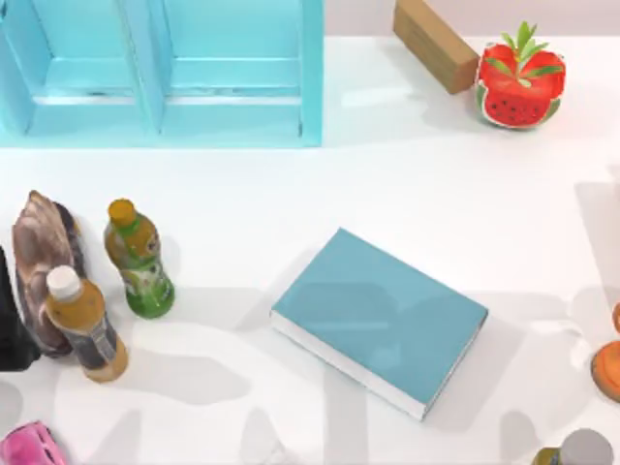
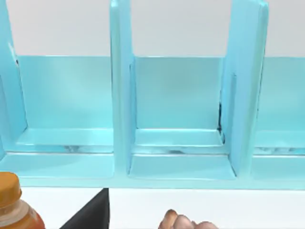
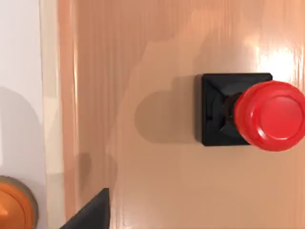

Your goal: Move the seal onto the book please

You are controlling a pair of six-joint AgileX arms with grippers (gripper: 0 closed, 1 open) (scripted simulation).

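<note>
Close under the right wrist camera: seal (image 3: 248, 114), black square body and glossy red knob, seen from above. Stands upright on a pale wood-toned surface (image 3: 157, 191), untouched, with the white table (image 3: 19, 57) beginning just past that surface's edge. Beside it, at the frame's rim, a dark wedge, probably part of the right gripper (image 3: 90, 214); cannot tell how far open, and holds nothing visible. Near that edge, on the white side, an orange round thing (image 3: 14, 212).

On the table from above: book (image 1: 378, 320) lying flat near the middle, teal cover up, white page edges showing, turned at an angle, nothing on it. Well apart to the left, a white-capped bottle (image 1: 85, 325), an orange-capped bottle (image 1: 139, 257) and a brown shell-shaped thing (image 1: 39, 247) – close together.

Left gripper (image 2: 93, 214) – again just a dark wedge, facing the shelf; cannot tell its opening.

Farthest back: light-blue shelf unit (image 1: 160, 73) at left, brown block (image 1: 436, 44) and a red fruit-shaped thing (image 1: 520, 87) at right.
</note>
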